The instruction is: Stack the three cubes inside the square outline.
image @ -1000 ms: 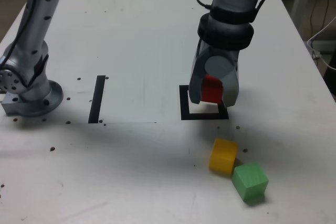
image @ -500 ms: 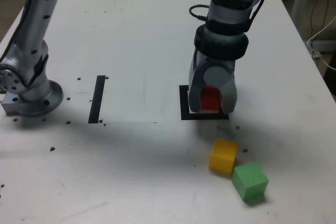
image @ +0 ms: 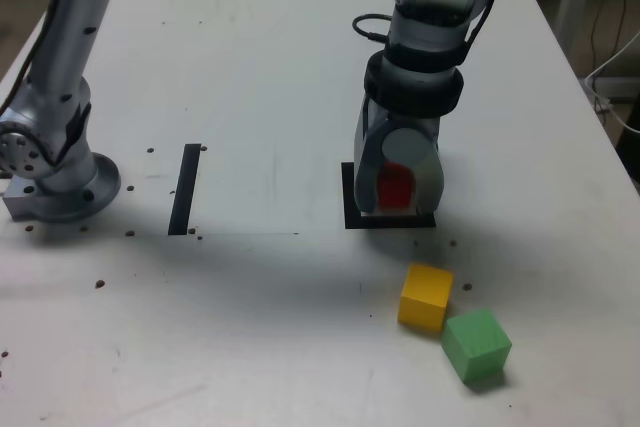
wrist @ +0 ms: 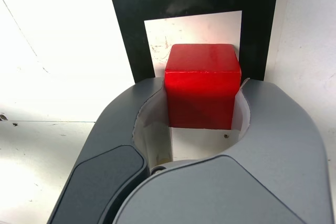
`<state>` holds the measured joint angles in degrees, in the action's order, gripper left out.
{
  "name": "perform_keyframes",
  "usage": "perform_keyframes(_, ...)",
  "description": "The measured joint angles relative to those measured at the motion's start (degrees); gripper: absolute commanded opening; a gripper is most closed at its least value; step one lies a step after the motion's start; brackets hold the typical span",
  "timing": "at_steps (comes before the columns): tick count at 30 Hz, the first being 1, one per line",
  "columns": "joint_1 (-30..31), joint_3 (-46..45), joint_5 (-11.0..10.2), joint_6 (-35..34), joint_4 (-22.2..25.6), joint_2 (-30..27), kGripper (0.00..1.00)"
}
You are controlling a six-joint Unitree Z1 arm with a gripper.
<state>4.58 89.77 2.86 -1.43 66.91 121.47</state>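
Red cube (wrist: 202, 85) sits low over the white centre of the square outline (wrist: 128, 35), clamped betw. both jaws of the gripper (image: 397, 192), which points down at it. Yellow cube (image: 425, 297) and green cube (image: 476, 345) lie touching on the table (image: 250, 327), nearer the exterior view's bottom right, apart from the outline.

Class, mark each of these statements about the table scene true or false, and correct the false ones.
1. The gripper is shut on the red cube. True.
2. The red cube is over the square outline. True.
3. The yellow cube sits on the green cube. False: both lie on the table, side by side.
4. The black strip lies on the exterior view's right of the outline. False: it lies to its left.
5. All three cubes are stacked. False: none are stacked.
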Motion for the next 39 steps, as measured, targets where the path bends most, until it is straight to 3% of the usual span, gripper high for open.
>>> perform_keyframes(3, 0.0, -0.38, 0.0, 0.54, -0.45, -0.1, 0.84)
perform_keyframes(6, 0.0, -0.98, 0.1, 0.88, -1.0, -0.11, 0.98)
perform_keyframes(14, 0.0, -2.78, -0.45, 0.85, -2.52, -0.76, 0.99)
perform_keyframes(23, 0.64, -4.65, -7.09, -1.59, -2.48, -6.55, 0.99)
perform_keyframes(28, 2.54, -1.76, -8.8, -1.62, 0.64, -6.92, 0.99)
perform_keyframes(39, 11.03, 6.14, -9.28, -1.78, 6.57, -5.06, 0.99)
